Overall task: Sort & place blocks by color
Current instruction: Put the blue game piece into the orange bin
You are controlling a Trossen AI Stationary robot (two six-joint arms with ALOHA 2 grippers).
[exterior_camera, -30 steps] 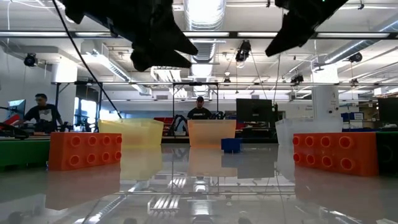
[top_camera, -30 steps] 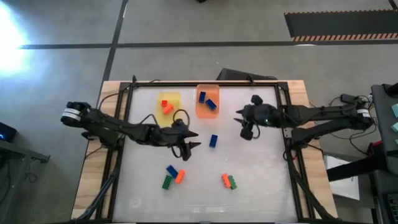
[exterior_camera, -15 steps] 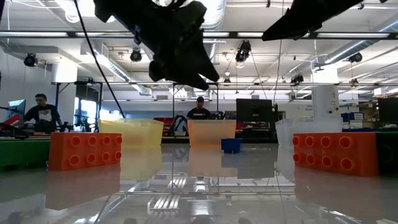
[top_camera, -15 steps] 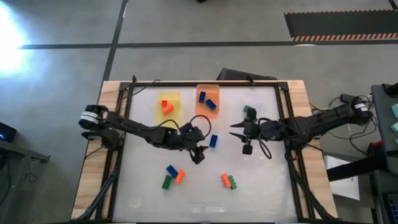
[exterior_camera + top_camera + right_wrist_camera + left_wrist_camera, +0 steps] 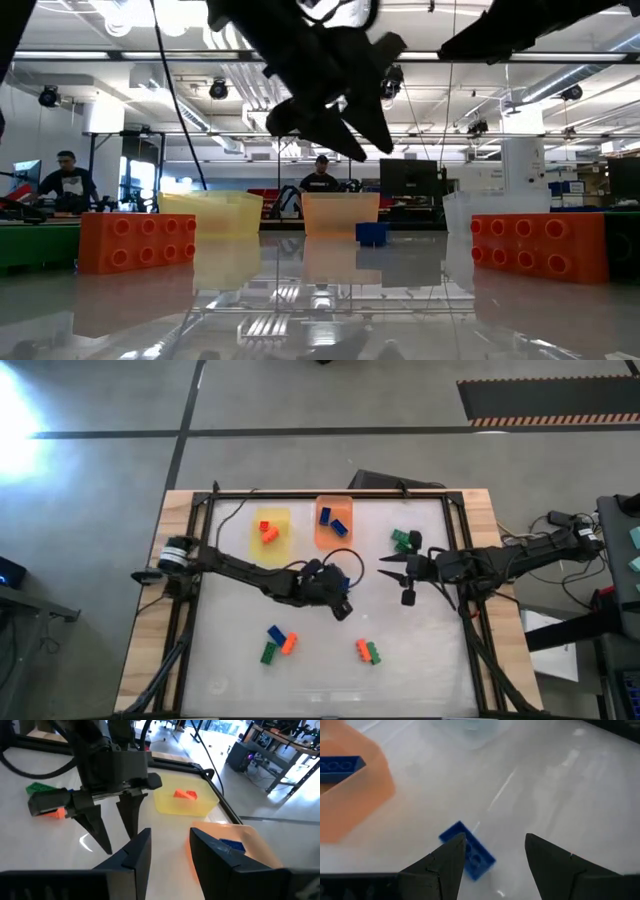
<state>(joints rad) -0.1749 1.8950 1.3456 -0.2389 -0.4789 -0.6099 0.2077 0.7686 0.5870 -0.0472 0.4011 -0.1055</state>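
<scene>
My left gripper (image 5: 340, 600) (image 5: 495, 840) is open and hangs above a lone blue block (image 5: 467, 851) (image 5: 371, 233) that lies flat mid-table; one finger partly covers the block in the left wrist view. My right gripper (image 5: 388, 568) (image 5: 170, 832) is open and empty, to the right of it and pointing at the left gripper. Orange blocks lie in the yellow tray (image 5: 271, 525), blue ones in the orange tray (image 5: 334, 520), green ones (image 5: 402, 540) in the clear tray. More blocks lie loose near the front: blue, orange and green (image 5: 278, 643), orange and green (image 5: 367, 651).
The three trays stand in a row along the table's far side. A dark frame (image 5: 460, 550) borders the white table. Bare table lies between the two loose groups and along the near edge. People sit at desks in the room behind.
My left gripper has travelled toward the table's right, from beside the yellow tray to over the lone blue block, staying open. My right gripper has drawn a little toward the near edge, and the green blocks in the clear tray now show beyond it.
</scene>
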